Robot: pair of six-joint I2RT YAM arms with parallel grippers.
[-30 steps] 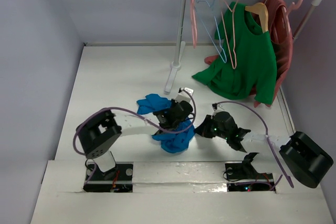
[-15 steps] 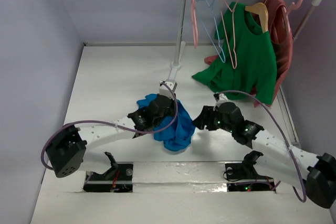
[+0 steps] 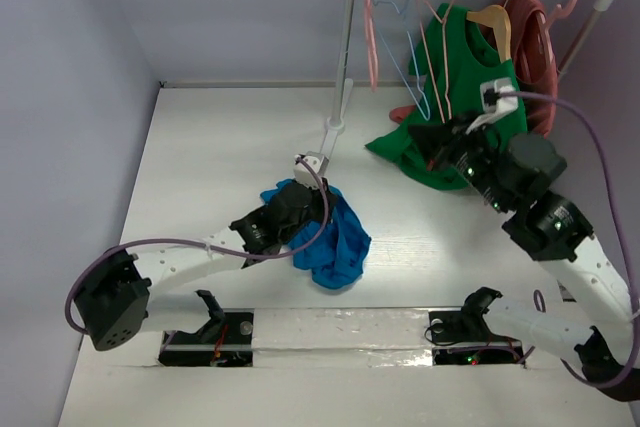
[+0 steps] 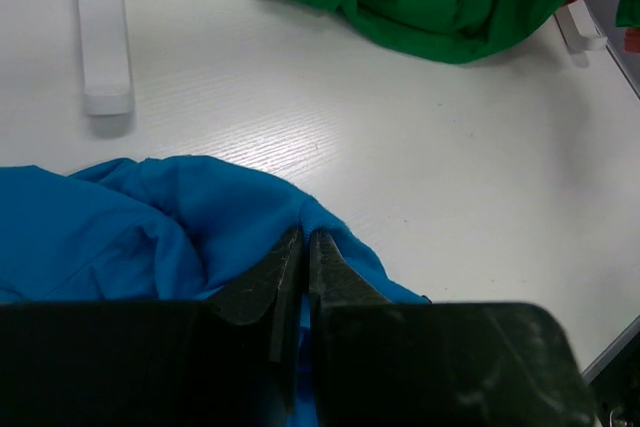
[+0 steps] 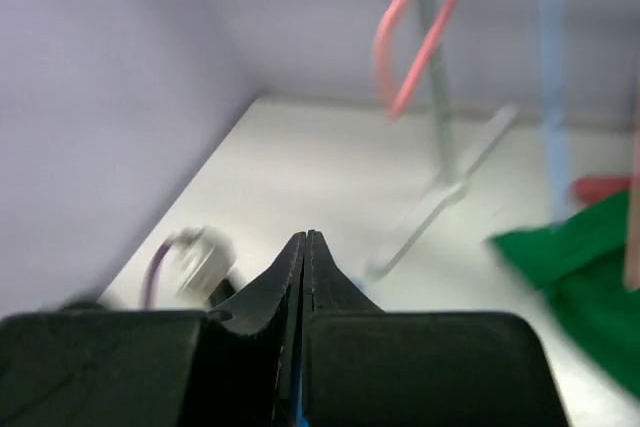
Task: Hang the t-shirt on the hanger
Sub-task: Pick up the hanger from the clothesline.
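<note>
The bright blue t-shirt (image 3: pixel 342 243) lies crumpled on the white table, left of centre. My left gripper (image 3: pixel 320 205) is shut on a raised fold of it, and the left wrist view shows the cloth (image 4: pixel 130 217) pinched between the tips of that gripper (image 4: pixel 305 234). The thin pale-pink wire hanger (image 3: pixel 438 57) hangs on the rack rail, between a light-blue hanger and the green t-shirt. My right gripper (image 3: pixel 428 137) is raised in the air in front of the green t-shirt, below that hanger. In the right wrist view it (image 5: pixel 305 236) is shut and holds nothing.
The white rack pole (image 3: pixel 345 47) and its foot (image 3: pixel 325 147) stand behind the t-shirt. On the rail hang a thicker pink hanger (image 3: pixel 370 37), a light-blue hanger (image 3: pixel 410 47), a green t-shirt (image 3: pixel 480 117) on a wooden hanger, and a dark red garment (image 3: pixel 540 47).
My right arm has lifted off the table and swung up and back right toward the rack. My left arm has risen a little, still gripping the t-shirt.
</note>
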